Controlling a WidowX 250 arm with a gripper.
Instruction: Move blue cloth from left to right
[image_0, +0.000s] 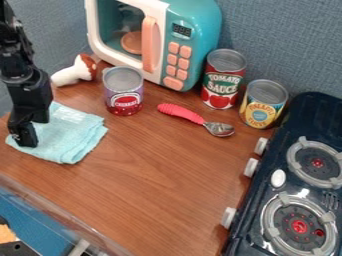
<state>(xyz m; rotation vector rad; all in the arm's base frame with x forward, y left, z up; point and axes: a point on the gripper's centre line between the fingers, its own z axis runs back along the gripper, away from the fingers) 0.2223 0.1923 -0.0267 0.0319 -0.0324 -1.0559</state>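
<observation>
My gripper hangs at the left side over the light blue cloth, its two fingers apart. The fingertips are low over the cloth's left part; whether they touch it I cannot tell. Folded into a rough square, the cloth lies on the wooden table at the left, and the gripper covers some of its left side.
Behind the cloth are a toy drumstick and a can. A toy microwave stands at the back. A red-handled spoon and two more cans are right of centre. The stove occupies the right.
</observation>
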